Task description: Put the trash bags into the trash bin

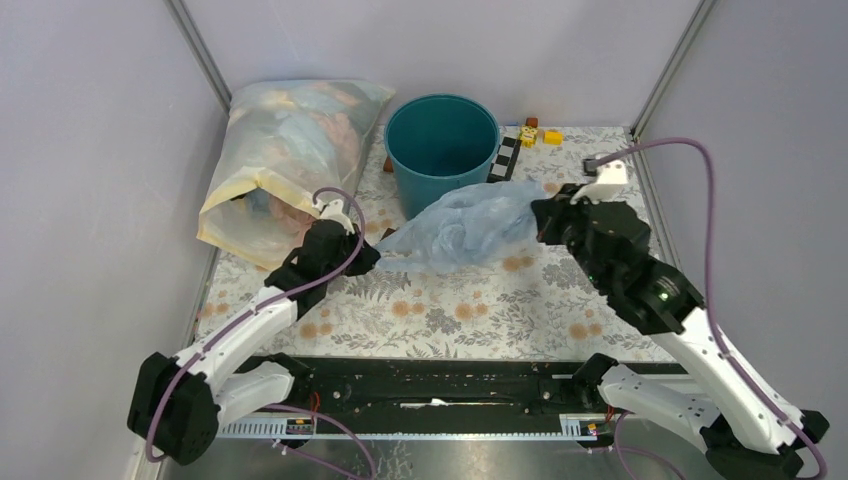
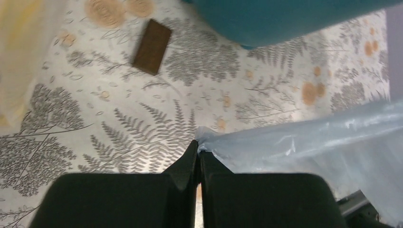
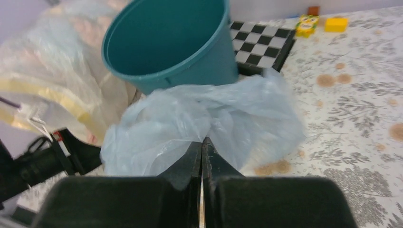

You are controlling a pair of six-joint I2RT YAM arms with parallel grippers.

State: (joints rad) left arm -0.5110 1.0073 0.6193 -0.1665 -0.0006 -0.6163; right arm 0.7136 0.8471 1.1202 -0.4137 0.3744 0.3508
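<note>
Bag held loosely between both arms, bin just beyond.
Left gripper (image 1: 370, 254) and right gripper (image 1: 540, 214) each pinched one end of the pale blue trash bag (image 1: 465, 228), its length running side to side; the teal trash bin (image 1: 441, 150) stood open directly behind.

The left wrist view cuts the trash bin (image 2: 285, 19) off at its top edge and the trash bag (image 2: 323, 142) at its right. From above, small blocks (image 1: 552, 137) at the worktop's (image 1: 450, 310) far edge are too small to identify, and the stuffed bag's (image 1: 290, 140) contents blur behind cloudy film.

Crinkly blue bag (image 1: 465, 228) nr upright teal bin (image 1: 432, 185)
</note>
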